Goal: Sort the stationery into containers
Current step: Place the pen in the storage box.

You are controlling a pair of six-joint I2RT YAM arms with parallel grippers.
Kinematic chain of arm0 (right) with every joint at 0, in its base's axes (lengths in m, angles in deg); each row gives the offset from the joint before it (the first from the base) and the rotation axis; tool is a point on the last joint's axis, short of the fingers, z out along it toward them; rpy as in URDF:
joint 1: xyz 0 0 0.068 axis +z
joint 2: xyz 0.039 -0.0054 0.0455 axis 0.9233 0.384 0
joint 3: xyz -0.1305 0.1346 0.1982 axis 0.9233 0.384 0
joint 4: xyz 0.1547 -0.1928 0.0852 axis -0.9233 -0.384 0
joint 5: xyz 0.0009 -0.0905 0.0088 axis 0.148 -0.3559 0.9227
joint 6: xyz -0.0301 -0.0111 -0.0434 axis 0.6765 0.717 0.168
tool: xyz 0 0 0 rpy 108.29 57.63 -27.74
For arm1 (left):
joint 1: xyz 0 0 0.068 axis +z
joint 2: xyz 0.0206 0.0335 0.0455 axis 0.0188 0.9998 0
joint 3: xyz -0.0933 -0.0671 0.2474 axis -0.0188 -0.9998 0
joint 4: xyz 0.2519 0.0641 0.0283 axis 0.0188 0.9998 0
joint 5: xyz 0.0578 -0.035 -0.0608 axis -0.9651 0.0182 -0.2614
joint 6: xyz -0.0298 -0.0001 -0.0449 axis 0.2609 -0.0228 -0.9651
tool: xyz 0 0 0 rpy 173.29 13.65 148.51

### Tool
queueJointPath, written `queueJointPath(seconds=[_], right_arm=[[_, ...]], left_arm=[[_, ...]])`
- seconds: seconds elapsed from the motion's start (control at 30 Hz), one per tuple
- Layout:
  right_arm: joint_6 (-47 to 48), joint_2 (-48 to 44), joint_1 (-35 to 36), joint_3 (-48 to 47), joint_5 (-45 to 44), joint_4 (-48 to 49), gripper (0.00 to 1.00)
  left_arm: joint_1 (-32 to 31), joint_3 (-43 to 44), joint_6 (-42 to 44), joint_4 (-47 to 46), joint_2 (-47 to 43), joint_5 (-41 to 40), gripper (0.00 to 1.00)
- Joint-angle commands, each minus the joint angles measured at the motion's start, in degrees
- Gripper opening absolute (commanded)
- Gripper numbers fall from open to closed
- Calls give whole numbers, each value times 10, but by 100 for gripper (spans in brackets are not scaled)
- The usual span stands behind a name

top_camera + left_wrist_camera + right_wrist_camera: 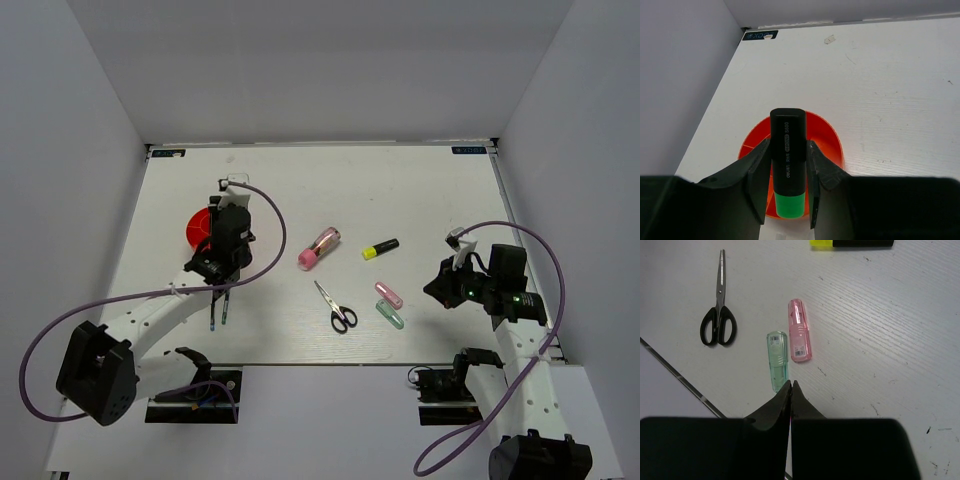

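My left wrist camera shows what the overhead view hides: my left end effector is grasping the marker, one finger on each side of its black body, blunt black end toward the camera and its green cap pointing away. Right beyond that end sits the red-orange pot, with part of its rim and inner wall showing around the marker. From above, the pot is only a red sliver at 9 o'clock on the table, mostly covered by my left arm, which reaches up from its base at 7 o'clock and bends over it.

My right wrist camera shows my right end effector clenched on nothing, fingertips pressed together. The green capsule lies just past them at 11 o'clock, with the pink capsule beside it, the scissors shut and off at 10 o'clock, and the highlighter at the frame's top edge. Only the overhead view shows the pink tube, near the table's middle. My right arm rises from 5 o'clock, its wrist turned toward 9 o'clock.
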Motion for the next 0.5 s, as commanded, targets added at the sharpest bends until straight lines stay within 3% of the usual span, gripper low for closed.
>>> queueJointPath(seconds=[0.0, 0.47], right_arm=[[7, -1, 4, -1, 15, 18, 0], [42, -1, 4, -9, 44, -6, 0]], left_arm=[[2, -17, 14, -52, 4, -5, 0], [3, -37, 28, -106, 40, -7, 1]])
